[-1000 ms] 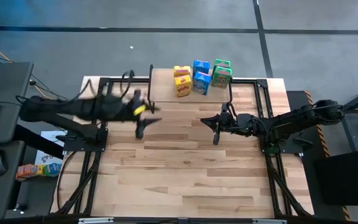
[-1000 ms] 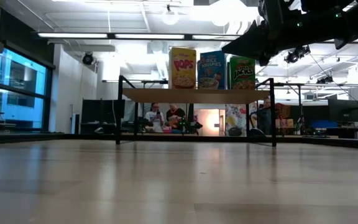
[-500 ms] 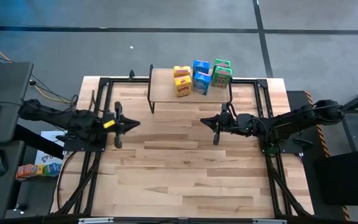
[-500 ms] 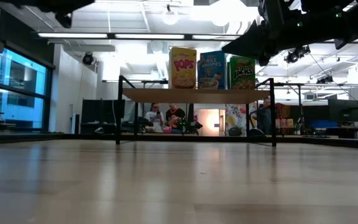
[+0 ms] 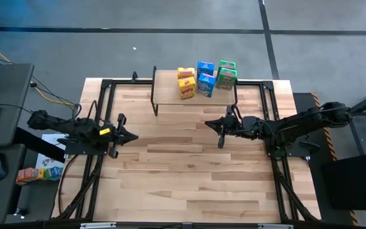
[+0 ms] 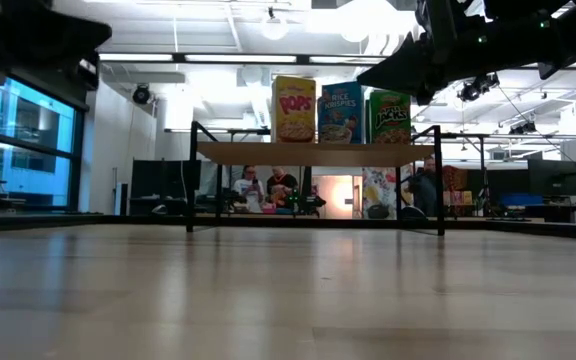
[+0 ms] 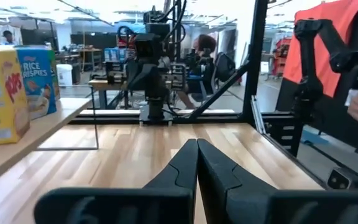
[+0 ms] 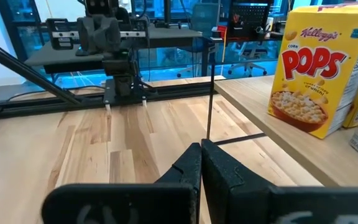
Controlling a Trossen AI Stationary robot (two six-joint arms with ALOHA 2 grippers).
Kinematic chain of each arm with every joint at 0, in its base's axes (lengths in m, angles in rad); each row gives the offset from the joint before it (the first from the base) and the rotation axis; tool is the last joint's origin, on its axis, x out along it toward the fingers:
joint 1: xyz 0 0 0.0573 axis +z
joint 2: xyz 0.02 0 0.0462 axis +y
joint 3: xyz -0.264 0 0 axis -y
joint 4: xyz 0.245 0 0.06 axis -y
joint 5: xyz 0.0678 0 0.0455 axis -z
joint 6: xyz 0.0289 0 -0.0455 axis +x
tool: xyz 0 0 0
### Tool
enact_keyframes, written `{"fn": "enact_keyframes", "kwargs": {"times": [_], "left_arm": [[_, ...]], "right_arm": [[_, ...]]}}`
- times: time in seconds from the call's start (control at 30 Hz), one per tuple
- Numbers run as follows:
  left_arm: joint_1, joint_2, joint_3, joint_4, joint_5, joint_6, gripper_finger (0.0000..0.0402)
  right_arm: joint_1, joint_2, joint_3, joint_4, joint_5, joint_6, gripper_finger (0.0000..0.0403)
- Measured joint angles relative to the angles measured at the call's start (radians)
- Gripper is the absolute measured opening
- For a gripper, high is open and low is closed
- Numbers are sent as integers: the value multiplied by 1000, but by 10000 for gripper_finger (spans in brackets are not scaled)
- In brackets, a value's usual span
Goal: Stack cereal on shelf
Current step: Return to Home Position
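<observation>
- The left gripper [image 5: 132, 135] is hovering over the left side of the tabletop [image 5: 189, 172], well apart from the shelf. In its wrist view, the fingers [image 7: 185, 163] are pressing together and carrying nothing.
- The shelf [image 5: 166, 86] is standing at the far middle of the table, and all six cereal boxes are sitting from near its middle to its right end.
- The boxes are lining up in three pairs, one box behind the other: the yellow boxes [image 5: 185, 83] leftmost, the blue boxes [image 5: 204, 84] in the middle, and the green boxes [image 5: 226, 79] on the right.
- From table height the three front boxes are standing upright and close together in a row.
- The right gripper [image 5: 208, 123] is hanging over the table just in front of the shelf's right half. Its fingers [image 8: 188, 163] are also closing flat against each other, empty.
- With no box lying on the tabletop, the stacking appears finished, and the step in hand seems to be parking the arms.
- The next move probably calls for drawing each arm back toward its own side, keeping the right one clear of the shelf's near edge and legs so the row is not nudged.
</observation>
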Motion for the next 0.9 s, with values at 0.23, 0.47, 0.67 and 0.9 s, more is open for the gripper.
{"fn": "enact_keyframes", "kwargs": {"times": [0.23, 0.47, 0.67, 0.9], "left_arm": [[142, -5, -85, 42, 145, -66, 0], [225, -4, -84, 30, 223, -71, 0], [231, -2, -84, 20, 151, -75, 0], [231, -1, -84, 17, 147, -104, 0]], "right_arm": [[0, -10, 0, -11, -2, -10, 0], [0, -180, 0, -318, -106, 21, 0], [-1, -456, -59, -537, -133, 82, 0], [-2, -810, -278, -470, -147, 127, 0]]}}
